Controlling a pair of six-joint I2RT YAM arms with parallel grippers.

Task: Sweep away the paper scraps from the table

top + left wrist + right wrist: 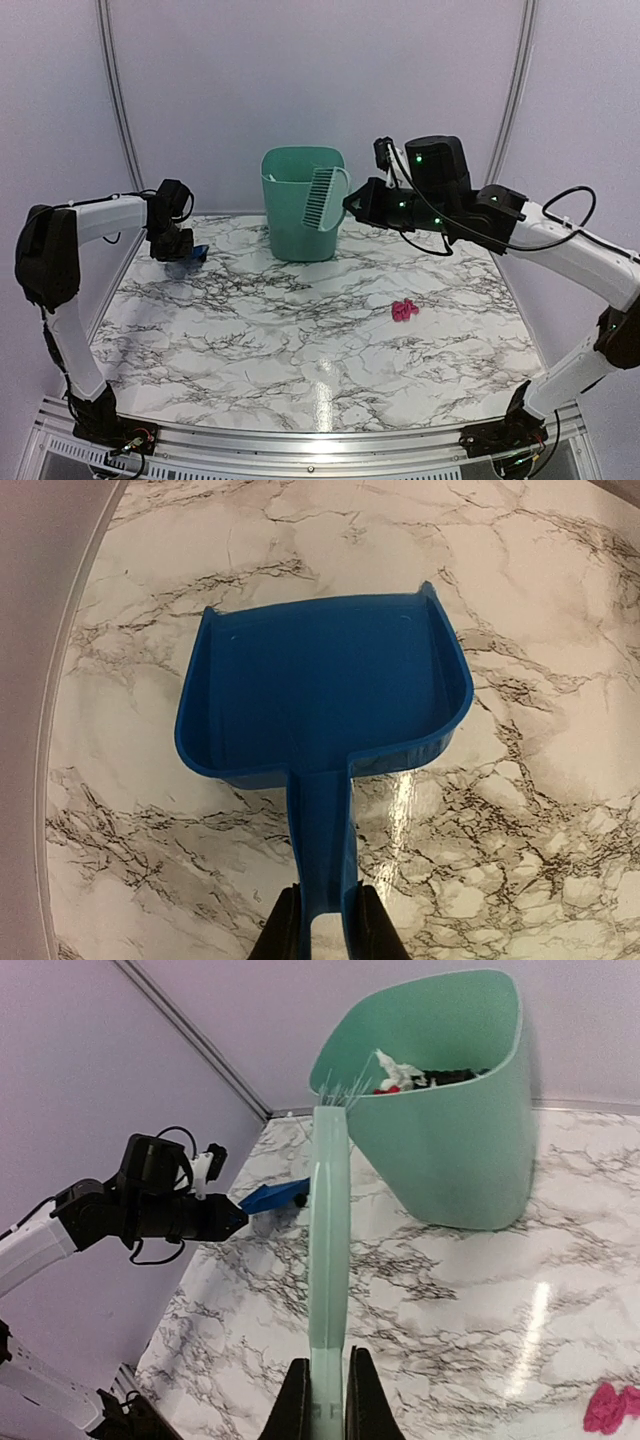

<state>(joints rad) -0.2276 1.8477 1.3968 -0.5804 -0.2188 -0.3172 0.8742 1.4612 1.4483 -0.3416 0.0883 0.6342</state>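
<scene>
A magenta-pink paper scrap [405, 310] lies on the marble table [300, 340] right of centre; it also shows in the right wrist view [612, 1406]. Red, white and black scraps [410, 1078] lie inside the green bin [303, 205]. My left gripper [323, 920] is shut on the handle of the blue dustpan [320, 695], held empty above the table's far left corner [190, 252]. My right gripper [325, 1400] is shut on the handle of the green hand brush [328, 1230], raised with its bristle head [322, 197] at the bin's rim.
The bin [450, 1120] stands at the back middle of the table. Pale walls close in the back and sides. A metal rail [300, 440] runs along the near edge, with both arm bases on it.
</scene>
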